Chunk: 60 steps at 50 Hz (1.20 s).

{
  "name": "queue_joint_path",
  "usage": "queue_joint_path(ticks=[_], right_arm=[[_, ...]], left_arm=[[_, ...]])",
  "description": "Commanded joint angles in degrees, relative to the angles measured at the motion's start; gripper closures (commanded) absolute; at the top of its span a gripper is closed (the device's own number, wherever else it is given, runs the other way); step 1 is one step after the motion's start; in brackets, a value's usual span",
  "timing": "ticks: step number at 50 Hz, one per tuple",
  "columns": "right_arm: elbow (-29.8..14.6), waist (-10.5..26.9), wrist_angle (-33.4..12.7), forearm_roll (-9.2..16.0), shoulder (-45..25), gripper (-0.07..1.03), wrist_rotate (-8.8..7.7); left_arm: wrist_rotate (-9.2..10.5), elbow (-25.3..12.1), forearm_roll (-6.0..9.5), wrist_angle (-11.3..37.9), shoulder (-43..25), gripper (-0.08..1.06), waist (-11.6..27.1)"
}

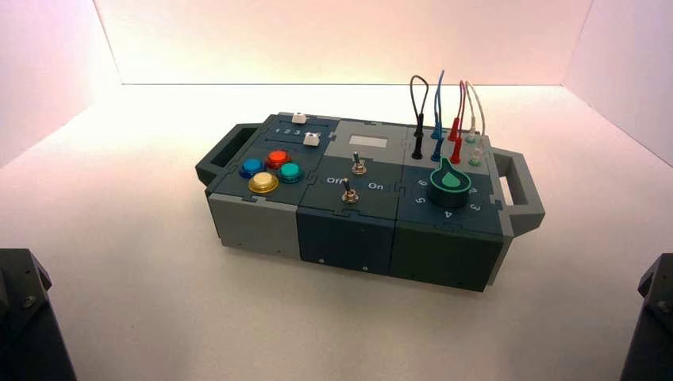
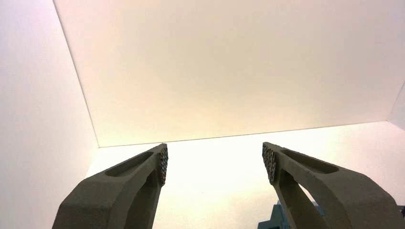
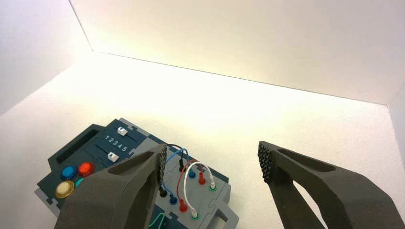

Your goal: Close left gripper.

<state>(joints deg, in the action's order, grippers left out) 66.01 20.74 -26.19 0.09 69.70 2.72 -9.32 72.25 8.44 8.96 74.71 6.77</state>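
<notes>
My left gripper (image 2: 214, 164) is open and empty, its two fingers wide apart over the white table, with only a blue-grey corner of the box (image 2: 273, 220) showing beside one finger. The left arm (image 1: 20, 317) is parked at the near left corner in the high view. My right gripper (image 3: 213, 164) is also open and empty, held above and short of the box's wired end (image 3: 191, 191). The right arm (image 1: 655, 317) is parked at the near right corner. The box (image 1: 262, 226) stands in the middle of the table, apart from both arms.
The box bears four round buttons (image 1: 270, 170) on its left, two white sliders (image 1: 305, 129) behind them, two toggle switches (image 1: 354, 178) in the middle, a green-topped knob (image 1: 451, 184) and looped wires (image 1: 444, 119) on its right. White walls enclose the table.
</notes>
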Motion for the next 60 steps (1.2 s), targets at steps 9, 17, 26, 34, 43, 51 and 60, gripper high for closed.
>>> queue_joint_path(ticks=[9, 17, 26, 34, 43, 51, 60], right_arm=[[-0.9, -0.3, 0.5, 0.2, -0.4, -0.03, 0.26], [-0.9, -0.3, 0.5, 0.3, -0.4, -0.03, 0.18], [-0.9, -0.3, 0.5, 0.4, -0.4, -0.03, 0.26], [-0.9, -0.3, 0.7, 0.4, -0.5, -0.03, 0.26], [-0.8, -0.3, 1.1, 0.4, -0.6, -0.03, 0.26], [-0.7, -0.3, 1.1, 0.4, -0.6, -0.03, 0.26], [-0.7, -0.3, 0.9, 0.4, -0.6, -0.03, 0.18]], left_arm=[[0.0, -1.8, 0.0, -0.1, -1.1, -0.05, -0.3], [0.0, -1.8, 0.0, 0.0, -1.2, -0.05, -0.3], [0.09, -2.2, 0.0, 0.3, -4.5, -0.02, -0.3], [0.35, -5.4, -0.26, 7.3, -11.9, 0.99, -1.8], [0.09, -6.9, -0.35, 9.2, -16.8, 1.01, -2.2], [0.09, -6.9, -0.44, 9.4, -17.8, 1.01, -2.2], [0.0, -6.9, -0.44, 9.4, -17.9, 1.01, -2.2]])
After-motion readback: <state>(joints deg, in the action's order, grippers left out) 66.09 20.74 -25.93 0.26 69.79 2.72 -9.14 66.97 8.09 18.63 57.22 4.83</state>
